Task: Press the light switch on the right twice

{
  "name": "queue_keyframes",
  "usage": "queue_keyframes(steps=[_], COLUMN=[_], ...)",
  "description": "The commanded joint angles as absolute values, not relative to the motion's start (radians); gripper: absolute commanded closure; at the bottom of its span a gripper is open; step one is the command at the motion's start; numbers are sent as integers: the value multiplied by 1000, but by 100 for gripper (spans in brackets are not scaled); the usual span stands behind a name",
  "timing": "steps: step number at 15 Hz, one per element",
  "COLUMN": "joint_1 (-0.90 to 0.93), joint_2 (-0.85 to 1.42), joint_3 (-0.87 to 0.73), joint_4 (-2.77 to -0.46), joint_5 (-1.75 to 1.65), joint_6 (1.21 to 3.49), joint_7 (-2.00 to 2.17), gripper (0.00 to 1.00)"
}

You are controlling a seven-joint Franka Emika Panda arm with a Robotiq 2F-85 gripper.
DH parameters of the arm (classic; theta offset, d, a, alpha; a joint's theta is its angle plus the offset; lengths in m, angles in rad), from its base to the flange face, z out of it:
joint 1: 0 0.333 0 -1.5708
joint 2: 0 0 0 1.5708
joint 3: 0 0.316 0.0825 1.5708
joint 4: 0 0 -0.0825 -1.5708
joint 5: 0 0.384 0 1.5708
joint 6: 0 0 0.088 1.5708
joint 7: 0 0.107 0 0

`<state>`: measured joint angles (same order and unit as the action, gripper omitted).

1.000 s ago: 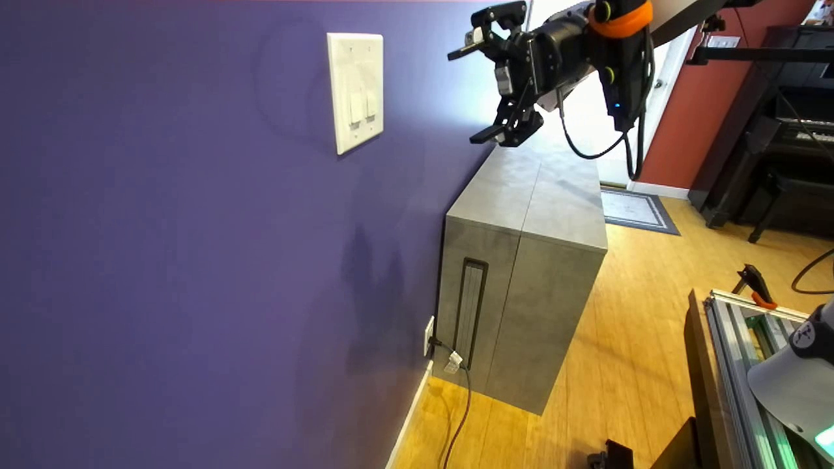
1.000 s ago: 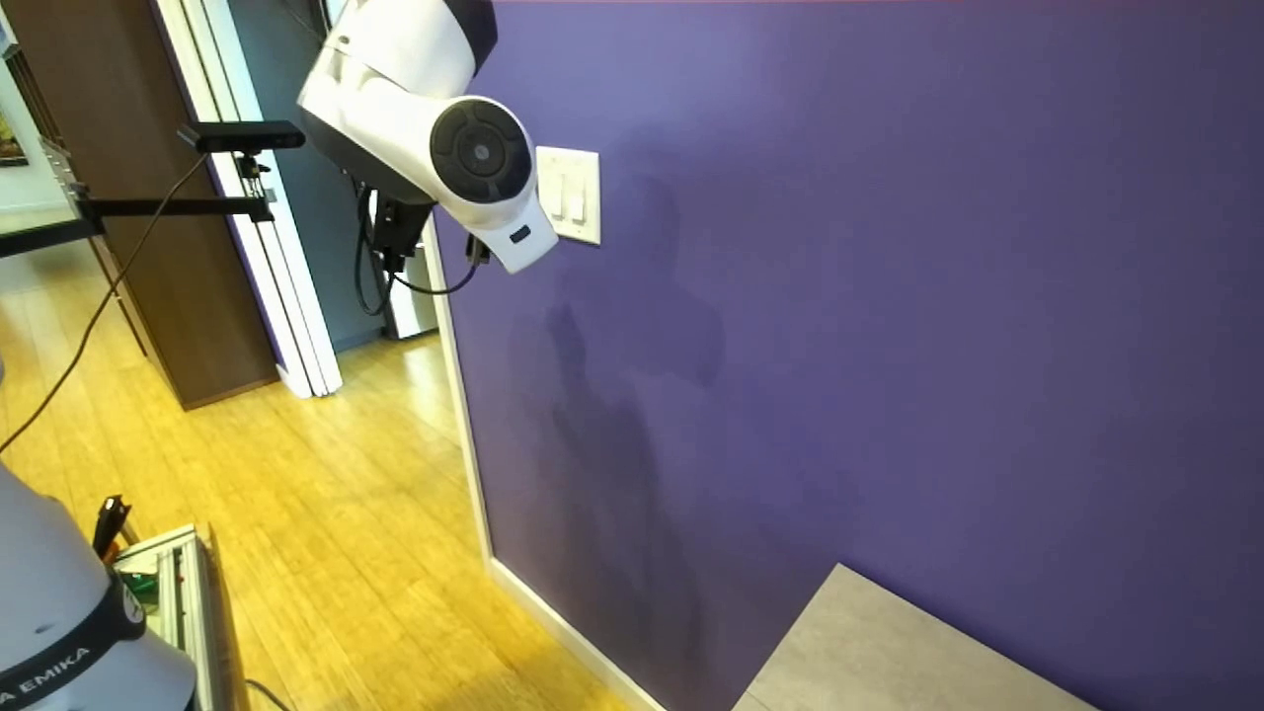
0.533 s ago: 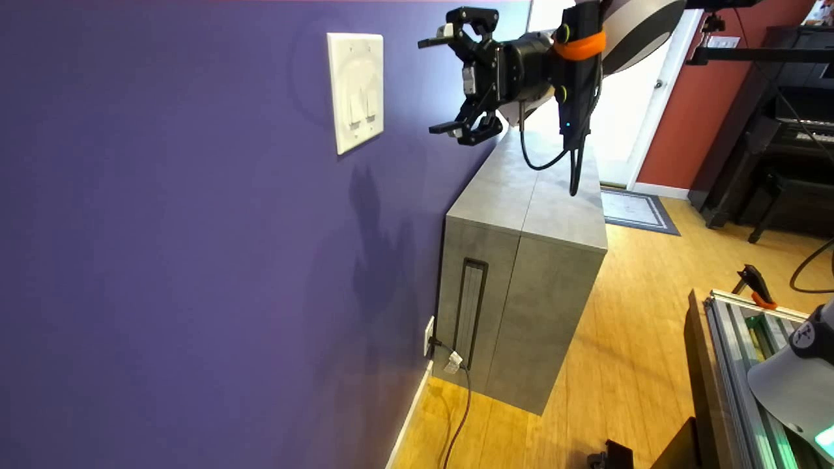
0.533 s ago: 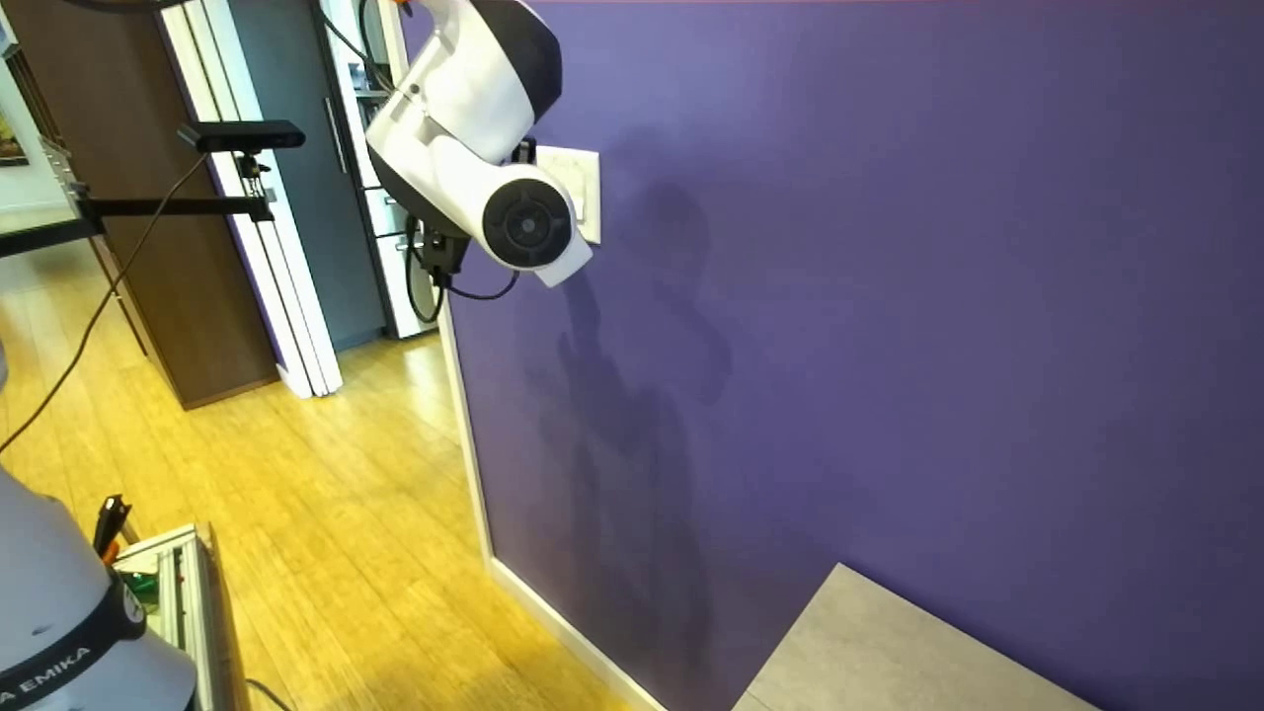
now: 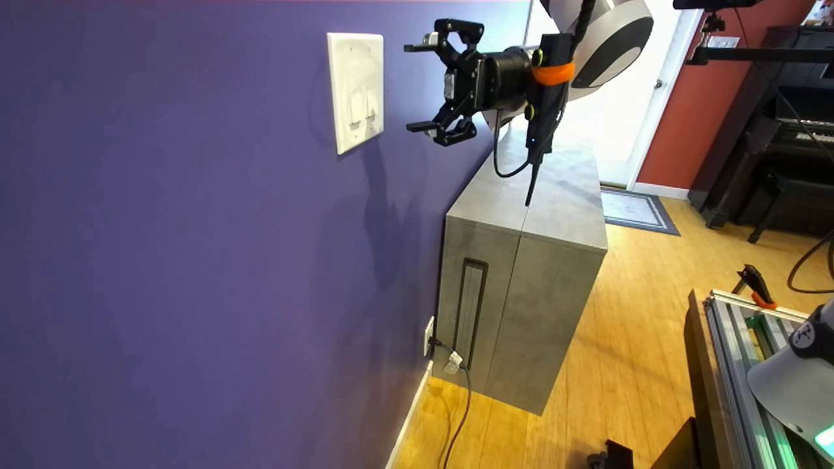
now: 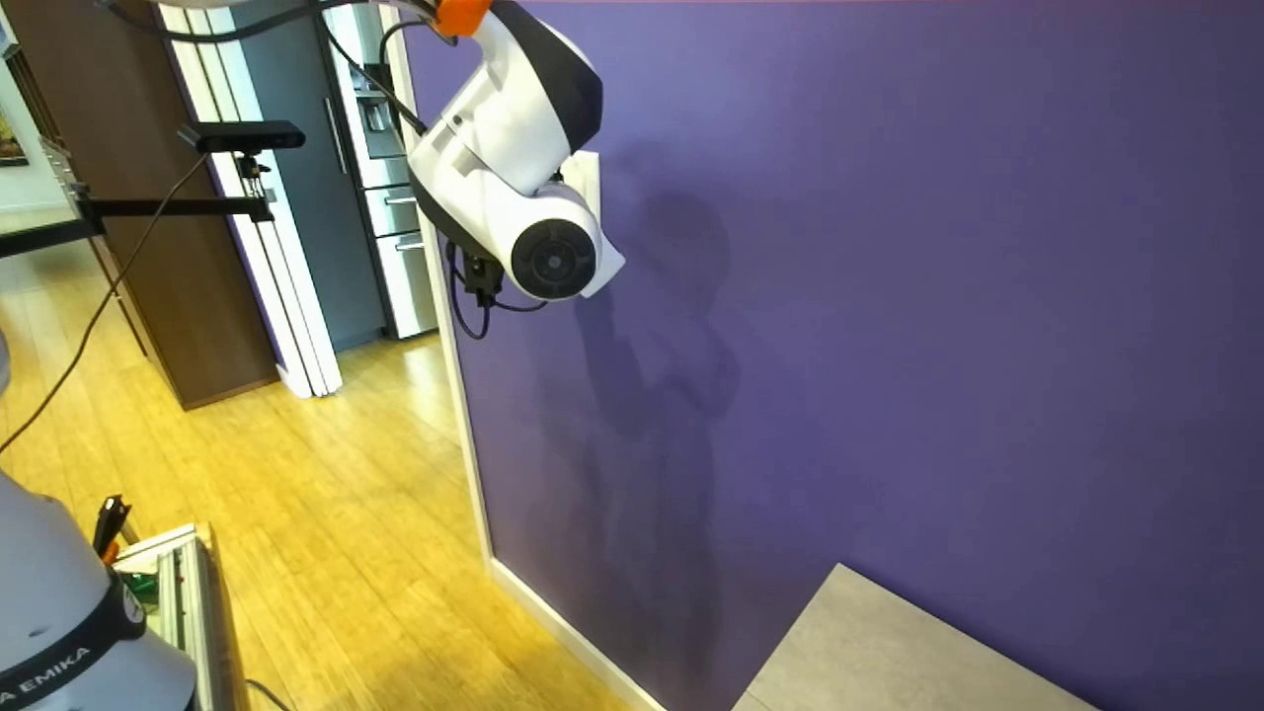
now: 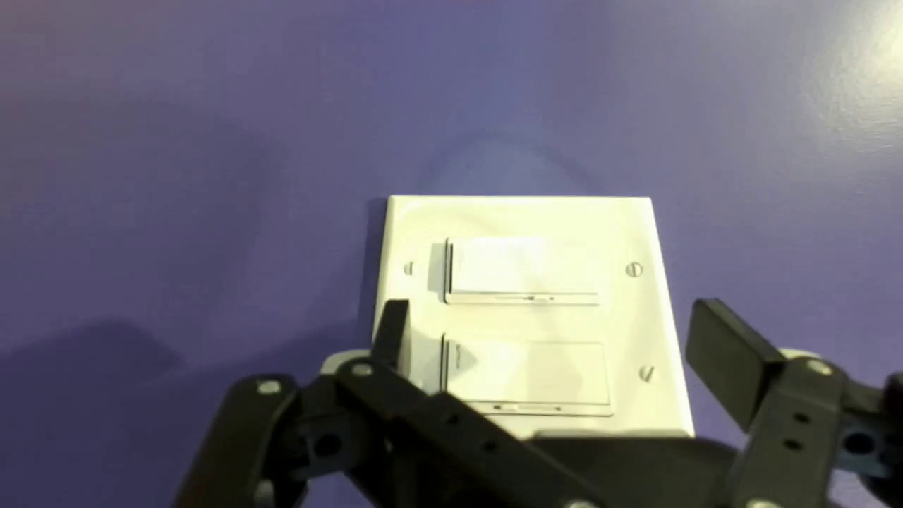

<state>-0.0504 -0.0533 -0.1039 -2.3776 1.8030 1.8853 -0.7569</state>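
Observation:
A white wall plate [image 5: 354, 133] with two paddle switches is on the purple wall. The right-hand switch [image 5: 371, 103] stands beside the left-hand one [image 5: 356, 107]. My gripper [image 5: 406, 88] is open and empty, level and facing the wall, right of the plate in that view and apart from it. In the wrist view the plate [image 7: 635, 317] lies ahead, turned sideways. One switch [image 7: 508, 264] is above the other [image 7: 529, 370], and the lower one lies between the open fingers of my gripper [image 7: 552, 331]. In an exterior view the arm hides the gripper and most of the plate [image 6: 585, 178].
A grey cabinet [image 5: 528, 208] stands against the wall below the gripper. A cord [image 5: 468, 397] runs from a wall outlet [image 5: 428, 335]. A black camera [image 6: 247, 136] is on a stand near the doorway. A cable hangs under the wrist.
My gripper has moved toward the wall plate and levelled out. In an exterior view the arm has moved right and down, covering more of the plate. The jaws have stayed open.

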Motion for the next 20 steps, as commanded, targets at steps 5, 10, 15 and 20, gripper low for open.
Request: queue_keyframes(steps=[5,10,15,20], joint_1=[-42,-40,-40,-36], joint_2=[-5,2,-6,-17], joint_3=[-63,-48,-46,-41], joint_4=[-2310,-2300,-2300,-2308], joint_5=[1939,2011,2038,2049], joint_6=[1963,1976,1975,1978], joint_7=[-875,-905,-895,-871], gripper=[0,0,0,0])
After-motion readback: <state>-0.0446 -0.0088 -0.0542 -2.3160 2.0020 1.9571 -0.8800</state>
